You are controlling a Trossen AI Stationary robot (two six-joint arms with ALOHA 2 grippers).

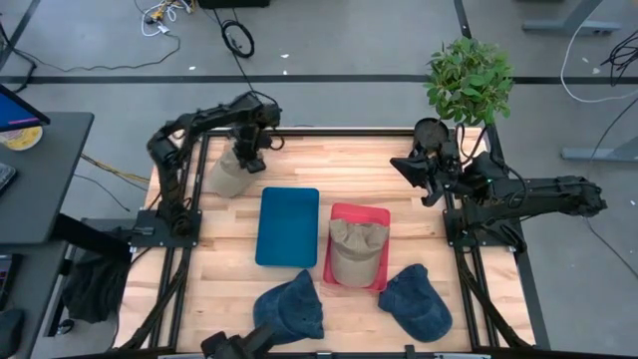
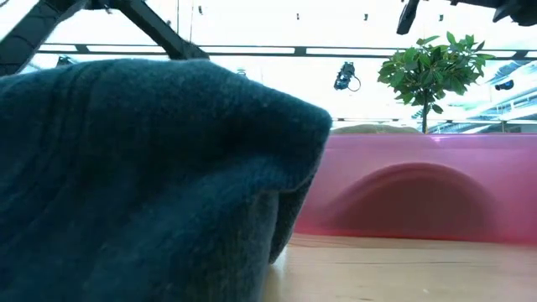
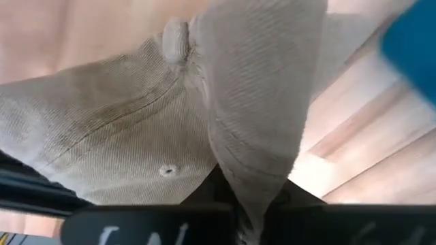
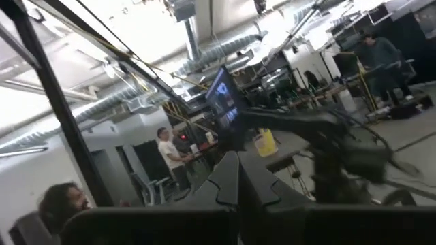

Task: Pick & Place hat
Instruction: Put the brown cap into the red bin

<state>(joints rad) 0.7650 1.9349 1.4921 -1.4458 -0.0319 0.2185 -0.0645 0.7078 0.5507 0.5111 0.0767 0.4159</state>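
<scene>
Workshop room around my wooden table, seen from above and through the wrist camera.

I am looking at a grey floor (image 1: 359, 40) with cables (image 1: 237, 38) lying across it, a leafy potted plant (image 1: 469, 78) standing at the table's far edge, and a dark desk (image 1: 40, 179) sitting off to one side. Silver ducts (image 4: 225, 54) are running under a bright ceiling; people (image 4: 169, 158) are standing among benches.

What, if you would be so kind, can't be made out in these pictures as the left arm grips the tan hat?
- Low view: a dark blue hat up against the lens hides the left gripper and most of the table.
- Left wrist view: the tan hat fills the picture, covering the left gripper's fingertips.
- Right wrist view: the right gripper points into the room; no table visible.
</scene>
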